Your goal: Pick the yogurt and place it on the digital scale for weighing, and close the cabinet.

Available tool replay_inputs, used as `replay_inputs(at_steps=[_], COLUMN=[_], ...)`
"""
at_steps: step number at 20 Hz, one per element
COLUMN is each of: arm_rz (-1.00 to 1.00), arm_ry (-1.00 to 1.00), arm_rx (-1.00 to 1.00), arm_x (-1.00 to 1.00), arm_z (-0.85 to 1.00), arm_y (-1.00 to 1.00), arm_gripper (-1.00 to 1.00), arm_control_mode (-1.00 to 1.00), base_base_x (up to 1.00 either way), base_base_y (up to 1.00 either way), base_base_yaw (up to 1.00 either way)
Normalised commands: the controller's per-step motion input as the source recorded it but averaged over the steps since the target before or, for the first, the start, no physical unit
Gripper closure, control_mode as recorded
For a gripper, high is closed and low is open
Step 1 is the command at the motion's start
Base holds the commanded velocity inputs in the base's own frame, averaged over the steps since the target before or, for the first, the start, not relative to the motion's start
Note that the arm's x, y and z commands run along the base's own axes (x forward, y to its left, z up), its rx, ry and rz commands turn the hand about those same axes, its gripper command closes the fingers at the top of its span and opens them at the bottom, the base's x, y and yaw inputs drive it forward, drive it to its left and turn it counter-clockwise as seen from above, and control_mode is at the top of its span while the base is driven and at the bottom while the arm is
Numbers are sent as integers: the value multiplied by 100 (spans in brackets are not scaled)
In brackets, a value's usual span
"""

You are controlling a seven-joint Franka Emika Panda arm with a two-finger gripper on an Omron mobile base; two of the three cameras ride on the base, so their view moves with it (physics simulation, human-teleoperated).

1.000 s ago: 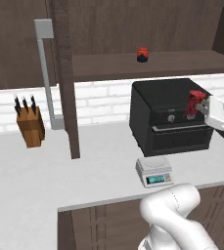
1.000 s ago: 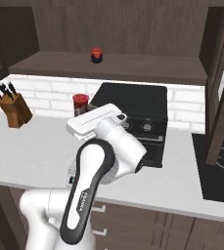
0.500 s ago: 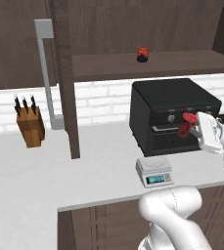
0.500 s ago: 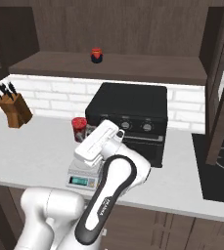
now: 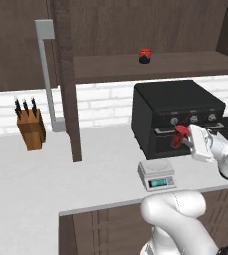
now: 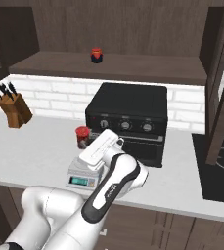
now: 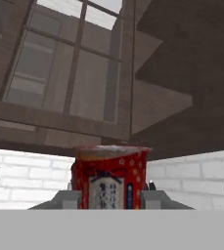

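Observation:
My gripper [image 5: 183, 141] is shut on the yogurt [image 5: 179, 134], a small red cup, and holds it in the air in front of the black oven. It hangs above and a little to the right of the digital scale [image 5: 157, 175], a low white square with a teal display near the counter's front edge. In the right base view the yogurt [image 6: 82, 134] is just above the scale [image 6: 86, 175]. The hand view has the yogurt [image 7: 111, 176] between the fingers. The cabinet door [image 5: 64, 79] with its grey bar handle [image 5: 46, 74] stands open; its glass panels [image 7: 59, 73] are also in view.
A jar with red top and dark bottom [image 5: 145, 56] sits on the cabinet shelf. The black oven [image 5: 175, 114] stands right behind the scale. A knife block [image 5: 31, 130] is at the far left. Another open door [image 6: 222, 97] hangs at the right, above a cooktop [image 6: 221, 171].
The gripper has come down and to the left with the yogurt, from the height of the oven's top to just above the scale.

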Motion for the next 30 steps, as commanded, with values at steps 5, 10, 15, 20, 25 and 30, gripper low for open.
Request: replay_inputs(at_steps=[5, 10, 15, 20, 25, 30], arm_rz=[0, 0, 0, -1, -2, -3], arm_ry=[1, 6, 4, 4, -1, 0], arm_rx=[0, -1, -3, -4, -6, -5], arm_x=[7, 7, 36, 25, 20, 20], arm_z=[-36, -39, -39, -42, -42, -41], arm_y=[0, 0, 0, 0, 0, 0], arm_gripper=[100, 100, 100, 100, 100, 100], arm_control_mode=[-100, -100, -100, -100, -100, -100], base_base_x=[0, 0, 0, 0, 0, 0], base_base_y=[0, 0, 0, 0, 0, 0], base_base_yaw=[0, 0, 0, 0, 0, 0])
